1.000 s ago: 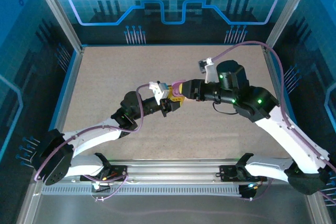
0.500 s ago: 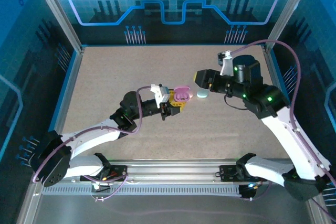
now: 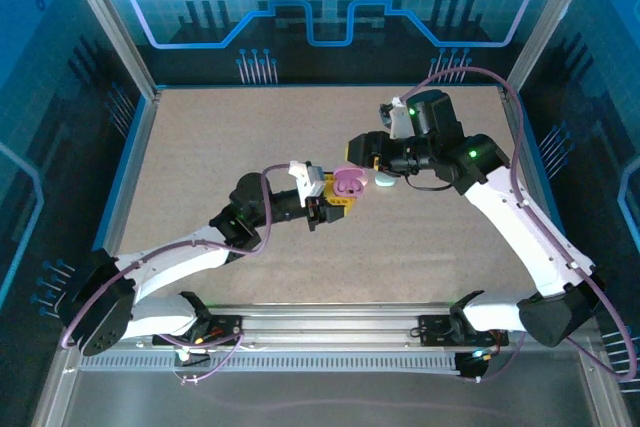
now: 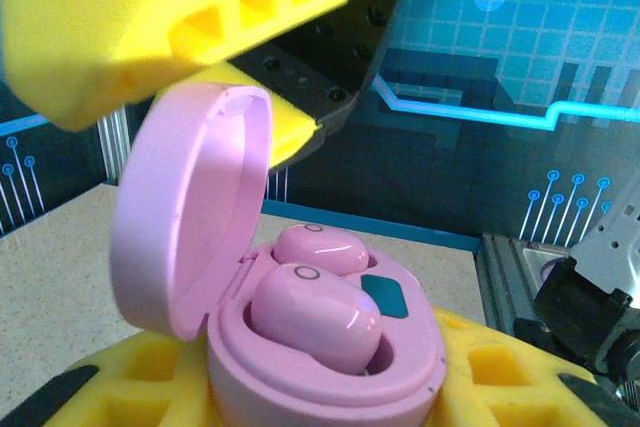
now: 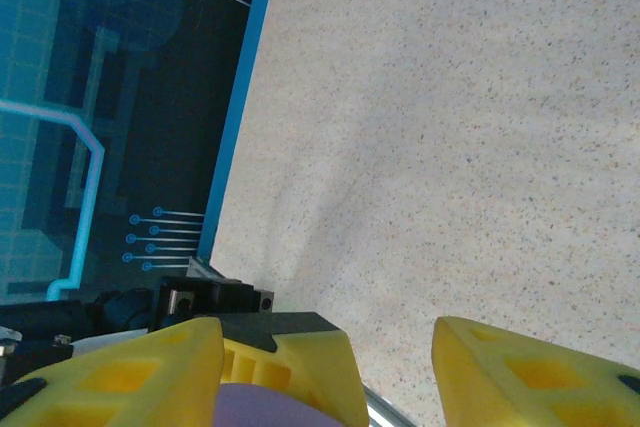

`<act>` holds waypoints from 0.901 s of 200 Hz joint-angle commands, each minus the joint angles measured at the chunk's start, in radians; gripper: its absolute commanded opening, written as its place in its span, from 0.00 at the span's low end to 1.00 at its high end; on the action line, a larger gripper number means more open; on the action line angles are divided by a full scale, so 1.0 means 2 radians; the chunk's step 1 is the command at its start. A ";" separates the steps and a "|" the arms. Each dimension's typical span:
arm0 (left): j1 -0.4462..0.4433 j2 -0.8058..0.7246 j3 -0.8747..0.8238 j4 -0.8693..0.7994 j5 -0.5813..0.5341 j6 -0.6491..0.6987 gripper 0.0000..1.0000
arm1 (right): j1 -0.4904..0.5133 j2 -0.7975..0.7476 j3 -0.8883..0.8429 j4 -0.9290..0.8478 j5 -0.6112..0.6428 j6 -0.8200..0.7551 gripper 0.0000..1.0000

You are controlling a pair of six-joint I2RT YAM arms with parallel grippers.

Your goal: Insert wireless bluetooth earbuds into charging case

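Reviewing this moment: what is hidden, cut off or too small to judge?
- Top view: the inside of the pink case held in the left end effector is too small to read.
- Top view: the mint case on the table is too small to tell whether it is open or closed.
- Right wrist view: a purplish shape beside the right end effector is cut off by the bottom edge, so it cannot be identified.

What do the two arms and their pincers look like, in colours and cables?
The left arm and right arm have white links and black joints. A purple cable runs along each; green lights glow on the right one. The left pincer and right pincer have yellow, hollow-celled fingers.
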 commanded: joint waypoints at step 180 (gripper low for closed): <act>-0.003 -0.022 0.009 0.047 -0.027 -0.001 0.31 | -0.023 -0.078 -0.154 0.116 -0.242 0.058 0.59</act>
